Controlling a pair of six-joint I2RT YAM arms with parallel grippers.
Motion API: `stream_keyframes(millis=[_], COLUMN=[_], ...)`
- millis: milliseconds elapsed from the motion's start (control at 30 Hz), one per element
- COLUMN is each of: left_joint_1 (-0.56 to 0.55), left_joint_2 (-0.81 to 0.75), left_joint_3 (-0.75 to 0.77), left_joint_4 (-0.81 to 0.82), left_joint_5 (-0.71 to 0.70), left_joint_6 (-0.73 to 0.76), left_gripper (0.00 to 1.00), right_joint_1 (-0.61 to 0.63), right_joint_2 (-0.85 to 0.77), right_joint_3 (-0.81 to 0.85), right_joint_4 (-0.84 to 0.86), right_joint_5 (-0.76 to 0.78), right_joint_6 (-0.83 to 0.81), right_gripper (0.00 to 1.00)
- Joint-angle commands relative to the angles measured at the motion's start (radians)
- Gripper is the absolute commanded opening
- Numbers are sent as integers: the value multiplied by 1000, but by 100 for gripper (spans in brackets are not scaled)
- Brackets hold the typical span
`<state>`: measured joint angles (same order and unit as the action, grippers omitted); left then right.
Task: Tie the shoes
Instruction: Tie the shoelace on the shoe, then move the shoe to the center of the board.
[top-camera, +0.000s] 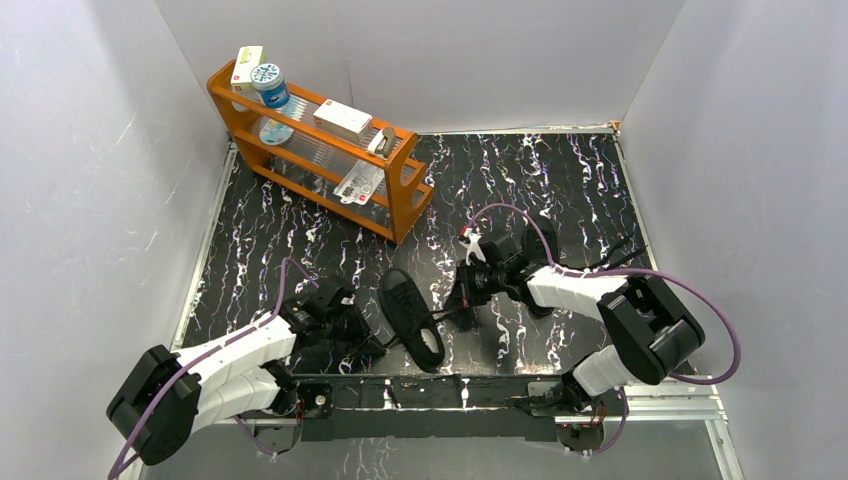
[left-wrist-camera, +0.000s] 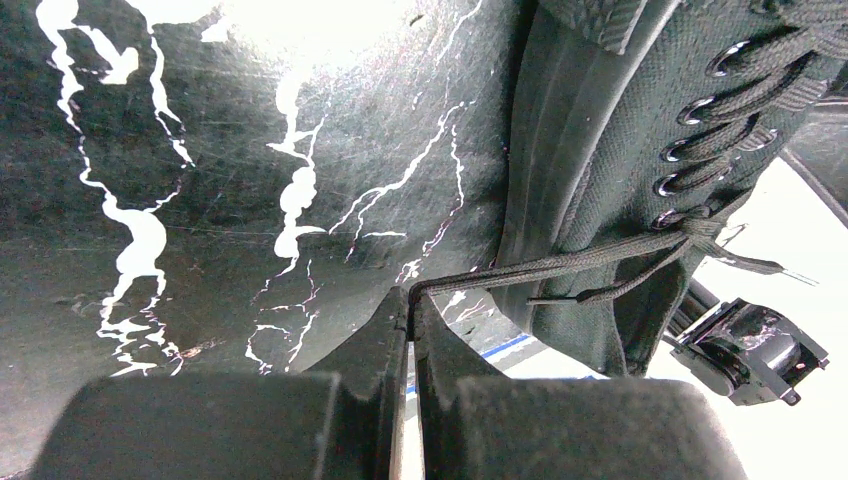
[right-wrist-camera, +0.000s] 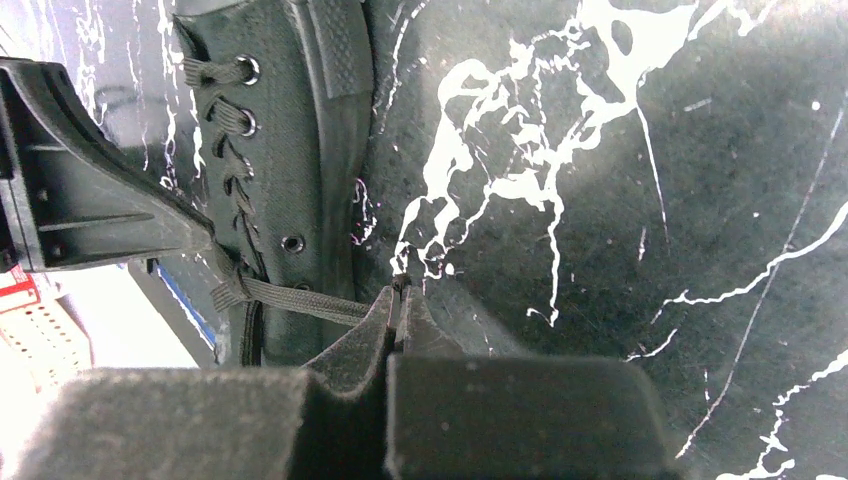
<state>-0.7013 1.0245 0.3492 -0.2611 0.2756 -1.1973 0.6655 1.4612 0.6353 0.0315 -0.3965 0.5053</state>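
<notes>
One black sneaker (top-camera: 412, 318) lies on the dark marbled table (top-camera: 300, 230) between the two arms, toe towards the back left. My left gripper (left-wrist-camera: 410, 300) is shut on one loop of the thin black lace (left-wrist-camera: 560, 262), which runs taut to the knot at the shoe's eyelets (left-wrist-camera: 700, 120). From the other side my right gripper (right-wrist-camera: 401, 290) is shut on the other lace (right-wrist-camera: 300, 300) loop of the same shoe (right-wrist-camera: 290, 120). Seen from above, the left gripper (top-camera: 372, 345) and right gripper (top-camera: 462, 300) flank the shoe. A dark shape (top-camera: 545, 232) behind the right arm may be the other shoe, mostly hidden.
An orange rack (top-camera: 405, 195) with boxes and a blue-capped jar stands at the back left. White walls close in the table on three sides. The metal front rail (top-camera: 640, 402) carries both arm bases. A purple cable (top-camera: 520, 212) loops over the right arm.
</notes>
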Motion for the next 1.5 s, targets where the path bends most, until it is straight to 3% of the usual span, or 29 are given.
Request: stream_keyframes(millis=[0,267,300,333,400,500,533,633,667,967,1200,1467], left_joint_1=[6,6,6,6,6,7,9,11,12,13,13,13], left_joint_2=[-21,-54,-65,-77,-114,-164,-174,-178,-178,-170,-166,-55], left_joint_3=[-27,-24,-11,13,65,169,209,334,371,692,753,967], left_joint_4=[-123,-105,-107,-136,-180,-289,-323,-428,-450,-676,-718,-761], left_joint_5=[-38,-37,-39,-52,-89,-146,-158,-192,-195,-235,-189,-125], left_joint_6=[14,39,47,56,79,118,133,168,184,292,343,453], left_gripper=[0,0,4,16,34,44,46,72,75,88,88,88], right_joint_1=[-38,-39,-38,-38,-38,-38,-37,-38,-38,3,44,239], right_joint_2=[4,4,8,12,10,-31,-50,-74,-72,-67,-3,98], right_joint_3=[-50,-7,18,45,96,145,155,166,159,101,110,140], right_joint_4=[39,3,-24,-79,-171,-265,-287,-315,-310,-137,-109,8], right_joint_5=[76,-3,-30,-55,-87,-110,-113,-148,-168,-221,-157,60], right_joint_6=[-3,-99,-128,-150,-179,-203,-198,-170,-151,135,228,397], right_gripper=[0,0,0,1,30,70,79,94,98,96,90,74])
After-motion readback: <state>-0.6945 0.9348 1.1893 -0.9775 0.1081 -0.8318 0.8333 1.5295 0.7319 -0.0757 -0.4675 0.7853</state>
